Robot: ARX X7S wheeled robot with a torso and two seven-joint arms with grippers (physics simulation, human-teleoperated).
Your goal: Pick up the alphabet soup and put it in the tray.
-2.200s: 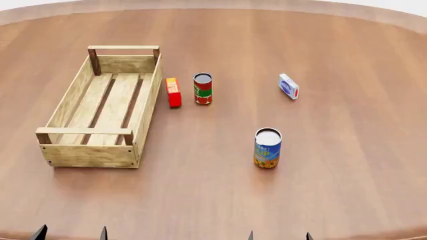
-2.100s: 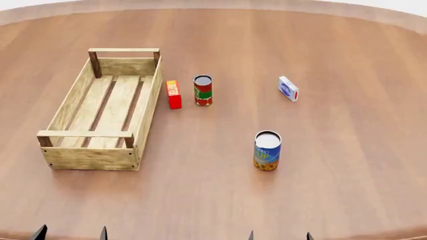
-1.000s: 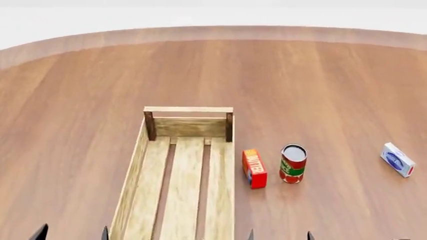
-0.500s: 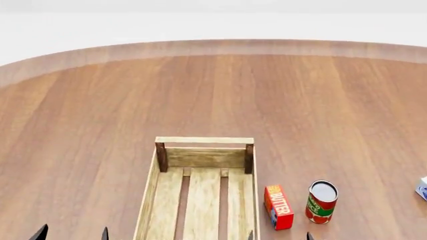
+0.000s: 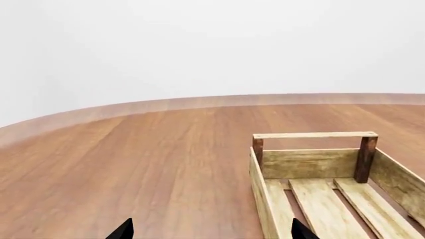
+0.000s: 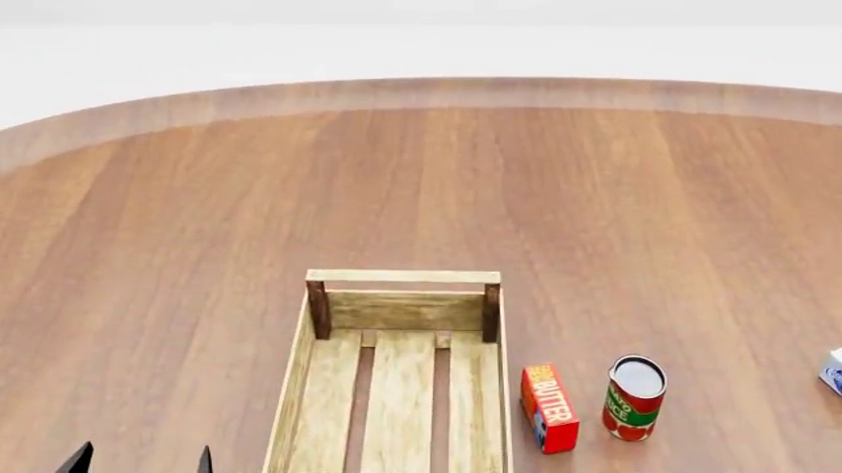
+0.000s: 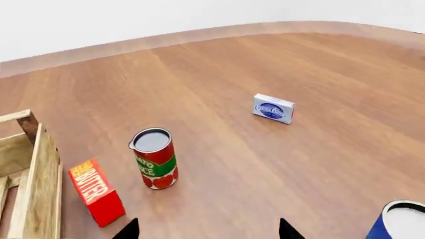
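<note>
Here's the right wrist view, and the alphabet soup (image 7: 402, 221) just peeks in at the lower right corner: a white-grey top and a sliver of blue label, standing upright, long axis vertical. The right gripper (image 7: 208, 230) shows only two dark fingertips at the bottom edge, spread apart with nothing between them, so open and empty. The can sits off to the right of those tips in this frame, well apart — that's the direction the reach has to go, and the right arm looks the nearer one.

Over in the left wrist view, the left gripper (image 5: 210, 230) likewise shows two parted tips, nothing held, with the tray (image 5: 315, 134) at the lower right, empty as far as I can see.

Count: two cans, the soup and one red-and-green can (image 7: 155, 158); one red butter box (image 7: 96, 192); one white-and-blue box (image 7: 273, 108); one tray. In the head view the soup is out of frame.
</note>
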